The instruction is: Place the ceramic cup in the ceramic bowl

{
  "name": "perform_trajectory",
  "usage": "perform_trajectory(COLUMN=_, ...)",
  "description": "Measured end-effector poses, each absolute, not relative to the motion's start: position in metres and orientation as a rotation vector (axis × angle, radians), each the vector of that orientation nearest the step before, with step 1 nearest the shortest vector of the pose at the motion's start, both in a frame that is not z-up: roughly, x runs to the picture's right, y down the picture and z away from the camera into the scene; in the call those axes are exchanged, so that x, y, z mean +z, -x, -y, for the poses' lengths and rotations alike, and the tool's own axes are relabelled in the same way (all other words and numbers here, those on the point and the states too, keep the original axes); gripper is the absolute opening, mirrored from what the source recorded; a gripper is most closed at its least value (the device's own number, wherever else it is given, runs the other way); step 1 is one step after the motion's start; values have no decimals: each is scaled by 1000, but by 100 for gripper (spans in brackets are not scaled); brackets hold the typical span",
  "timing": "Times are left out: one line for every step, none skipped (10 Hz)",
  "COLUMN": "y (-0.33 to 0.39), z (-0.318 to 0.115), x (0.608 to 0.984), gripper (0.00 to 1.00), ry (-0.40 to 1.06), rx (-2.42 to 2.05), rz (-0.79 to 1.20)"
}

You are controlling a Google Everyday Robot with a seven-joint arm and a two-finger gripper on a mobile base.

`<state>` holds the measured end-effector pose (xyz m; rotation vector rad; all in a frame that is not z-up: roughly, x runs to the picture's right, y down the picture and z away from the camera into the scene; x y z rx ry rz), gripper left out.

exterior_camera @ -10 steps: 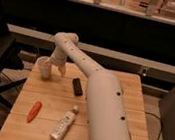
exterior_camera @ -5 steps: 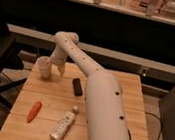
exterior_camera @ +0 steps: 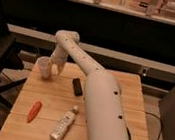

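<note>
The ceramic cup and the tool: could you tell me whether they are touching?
Cannot tell. In the camera view the tool sits right against the ceramic cup at the table's far left, but neither contact nor a gap shows plainly.

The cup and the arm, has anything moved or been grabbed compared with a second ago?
The gripper's fingers have closed partway. The tool hangs at the cup near the table's far left corner, as before; whether it grips the cup cannot be told. The cup stands upright in the same spot. The carrot, bottle and black object lie where they were.
</note>
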<state>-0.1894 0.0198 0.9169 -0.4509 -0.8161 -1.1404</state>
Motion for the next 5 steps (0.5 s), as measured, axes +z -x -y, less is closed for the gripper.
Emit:
perform_trajectory(y=187, z=-20, x=917, gripper=46, ry=453, rx=-1140, rz=819)
perform_trajectory(y=184, z=-18, x=916, gripper=40, ry=458, rx=-1142, rz=820)
perform_trajectory(y=184, z=-18, x=915, gripper=34, ry=463, rx=-1145, rz=822)
perform_trajectory(y=184, z=-18, x=914, gripper=28, ry=468, rx=-1149, rz=823)
perform_trajectory(y=185, z=-17, x=912, gripper=16, ry=471, rx=-1155, rz=822)
